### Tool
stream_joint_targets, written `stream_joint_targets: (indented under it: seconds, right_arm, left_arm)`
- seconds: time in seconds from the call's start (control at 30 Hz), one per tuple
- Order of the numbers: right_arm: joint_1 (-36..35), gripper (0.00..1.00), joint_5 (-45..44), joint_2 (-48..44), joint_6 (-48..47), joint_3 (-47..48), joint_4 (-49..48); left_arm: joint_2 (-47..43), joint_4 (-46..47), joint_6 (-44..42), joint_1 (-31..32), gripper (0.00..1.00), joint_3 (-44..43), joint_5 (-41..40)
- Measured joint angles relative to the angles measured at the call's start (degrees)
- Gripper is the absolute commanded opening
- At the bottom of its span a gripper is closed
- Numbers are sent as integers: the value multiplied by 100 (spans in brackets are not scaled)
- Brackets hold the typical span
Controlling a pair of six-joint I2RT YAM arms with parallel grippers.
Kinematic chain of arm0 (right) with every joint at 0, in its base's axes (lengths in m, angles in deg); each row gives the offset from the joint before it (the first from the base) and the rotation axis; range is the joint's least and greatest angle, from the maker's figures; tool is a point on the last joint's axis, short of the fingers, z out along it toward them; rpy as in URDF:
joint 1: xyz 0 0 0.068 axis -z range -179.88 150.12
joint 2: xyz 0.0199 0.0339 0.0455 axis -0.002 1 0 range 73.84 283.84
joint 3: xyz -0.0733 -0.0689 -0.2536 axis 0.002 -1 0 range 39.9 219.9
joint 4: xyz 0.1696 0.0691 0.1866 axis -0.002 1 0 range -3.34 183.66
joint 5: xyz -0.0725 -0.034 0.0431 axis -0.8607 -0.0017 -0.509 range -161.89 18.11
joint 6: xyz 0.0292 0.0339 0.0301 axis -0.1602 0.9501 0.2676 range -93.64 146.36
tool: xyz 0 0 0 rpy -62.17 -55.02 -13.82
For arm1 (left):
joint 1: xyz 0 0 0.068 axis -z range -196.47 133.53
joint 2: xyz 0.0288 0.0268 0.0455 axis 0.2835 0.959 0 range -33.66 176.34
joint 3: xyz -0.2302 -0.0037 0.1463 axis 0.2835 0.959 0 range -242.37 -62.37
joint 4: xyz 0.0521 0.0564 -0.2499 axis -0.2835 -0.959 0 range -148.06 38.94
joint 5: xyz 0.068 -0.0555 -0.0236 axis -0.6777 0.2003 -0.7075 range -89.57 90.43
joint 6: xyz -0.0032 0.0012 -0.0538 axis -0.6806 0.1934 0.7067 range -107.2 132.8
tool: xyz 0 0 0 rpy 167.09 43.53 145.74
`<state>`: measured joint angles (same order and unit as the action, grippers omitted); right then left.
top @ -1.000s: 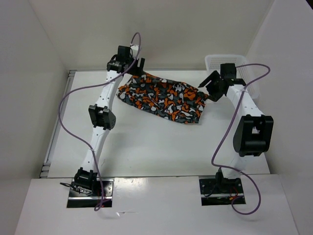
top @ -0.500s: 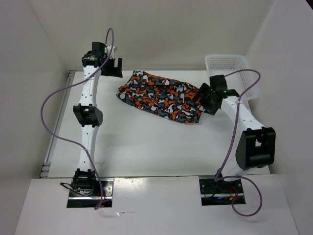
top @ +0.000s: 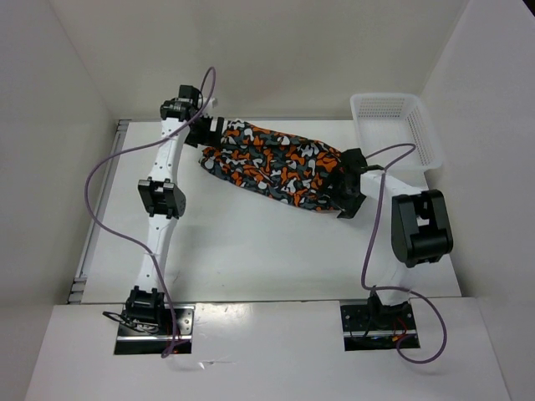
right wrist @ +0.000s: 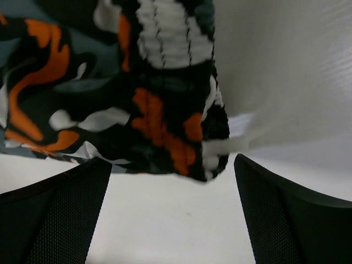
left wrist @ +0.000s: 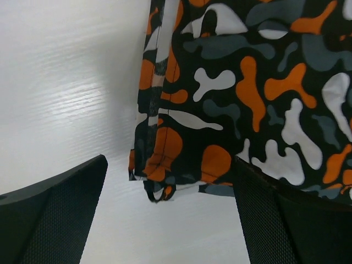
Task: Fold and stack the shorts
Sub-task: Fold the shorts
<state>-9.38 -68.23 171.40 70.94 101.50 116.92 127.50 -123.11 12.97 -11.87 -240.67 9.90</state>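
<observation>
The shorts (top: 276, 165), in an orange, black, grey and white blotch print, lie folded in a long strip across the far middle of the table. My left gripper (top: 207, 134) is open at their left end. In the left wrist view the hem corner (left wrist: 165, 165) lies on the table between the open fingers (left wrist: 52, 220). My right gripper (top: 341, 194) is open at their right end. In the right wrist view the ribbed waistband corner (right wrist: 187, 137) lies just ahead of the open fingers (right wrist: 297, 214). Neither gripper holds cloth.
A white mesh basket (top: 393, 125) stands at the far right corner of the table, just beyond the right arm. White walls close in the table at the back and both sides.
My left gripper swung out left, then came back down to the shorts' left end. My right gripper moved from near the basket down to the shorts' right end. The shorts lie much as before.
</observation>
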Motion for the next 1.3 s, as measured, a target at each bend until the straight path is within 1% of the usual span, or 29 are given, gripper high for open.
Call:
stream_joint_targets:
  seconds: [0.03,0.1,0.13,0.17,0.23,0.27,0.3,0.37,0.4,0.43,0.47,0.5,0.53,0.57,0.6,0.63,0.7,0.73,0.8,0.83,0.87,0.93,1.0,1.03,1.17,1.2,1.27,1.3]
  right_arm:
    - [0,96,17,133,17,-11,-55]
    - [0,92,55,278,57,-24,-157]
    - [0,90,76,282,74,-24,-203]
    - [0,85,96,282,85,-24,-275]
    - [0,75,127,282,101,-24,-448]
    - [0,70,129,289,101,-24,-487]
    - [0,57,142,291,101,-24,-533]
    - [0,41,192,328,92,-24,-643]
    - [2,24,229,356,85,-24,-691]
    - [0,16,297,393,81,-24,-734]
    - [0,8,358,422,107,-24,-778]
    - [0,0,389,444,98,-26,-817]
    - [0,0,402,448,76,-28,-839]
    - [0,0,409,450,61,-28,-846]
    - [0,0,407,450,46,-33,-846]
    - [0,0,404,446,15,-37,-850]
    - [0,0,426,420,-74,-59,-841]
    - [0,0,468,396,-125,-70,-831]
    - [-26,0,616,302,-254,-90,-728]
    - [-46,0,673,234,-326,-92,-625]
    - [-61,0,728,157,-417,-96,-481]
    - [-66,0,796,9,-599,-98,-127]
    - [-68,0,848,-101,-782,-98,232]
    - [-66,0,793,-142,-898,-98,435]
    - [-39,0,549,-223,-1257,-103,1172]
    - [-37,0,514,-229,-1309,-101,1272]
    - [-37,0,481,-234,-1436,-87,1438]
    - [-37,0,476,-234,-1478,-85,1475]
  left_arm:
    - [83,-20,0,15,99,0,-17]
    - [238,-74,0,22,98,2,-39]
    - [304,-101,2,17,92,2,-66]
    - [361,-122,-2,15,85,2,-74]
    - [439,-146,-9,15,63,2,-118]
    - [457,-155,15,15,46,2,-136]
    - [468,-166,-11,13,42,13,-157]
    - [459,-164,4,11,35,98,-175]
    - [424,-149,7,7,25,210,-168]
    - [369,-122,28,-4,17,407,-142]
    - [240,-92,13,-20,9,778,-92]
    - [94,-81,-13,-17,4,1187,-44]
    - [-63,-20,4,-24,4,1499,11]
    - [-339,98,7,-48,3,2031,70]
    - [-713,225,-2,-85,3,2726,120]
    - [-1060,339,7,-127,0,3388,149]
    - [-2247,1335,22,-243,0,5668,151]
    - [-2879,1644,31,-302,0,6754,107]
    - [-4061,2002,46,-350,0,8531,13]
    - [-4568,2068,55,-361,0,9171,-20]
    - [-4959,2059,52,-369,2,9606,-35]
    - [-5545,2098,63,-350,11,10157,-7]
    - [-5919,2173,76,-361,26,10507,9]
    - [-6078,2159,37,-367,40,10653,-48]
    - [-6623,1937,11,-494,64,11119,-297]
    - [-6730,1917,-4,-518,66,11156,-363]
    - [-6918,2020,9,-516,66,11140,-533]
    - [-6961,2100,15,-463,68,11075,-651]
